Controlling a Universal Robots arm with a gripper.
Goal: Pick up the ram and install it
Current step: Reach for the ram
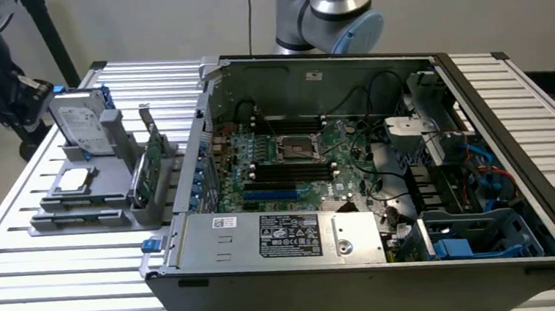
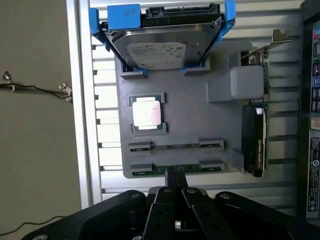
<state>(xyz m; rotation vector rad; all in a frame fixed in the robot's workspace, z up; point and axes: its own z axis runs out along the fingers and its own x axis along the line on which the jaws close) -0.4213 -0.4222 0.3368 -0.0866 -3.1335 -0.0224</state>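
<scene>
Ribbed aluminium table (image 1: 62,288) carries grey holder (image 2: 190,125) slotting slim green ram (image 2: 150,171).

HDD (image 2: 157,50) in blue frame leans at grey holder's (image 2: 200,125) end; CPU (image 2: 146,112) flat in holder's recess; exp. card (image 2: 257,145) upright on holder, beside open PC case (image 1: 311,76) w/ motherboard (image 1: 257,148); all on slatted table (image 1: 62,288).

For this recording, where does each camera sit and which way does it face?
Exterior view: off the arm, raised, looking down into the open computer case with the grey holder on the exterior view's left; an arm joint shows behind the case.
Wrist view: on the wrist, looking down at the holder; the shut gripper shows, tips by the ram sticks.
Shared: holder, hard drive, expansion card.
</scene>
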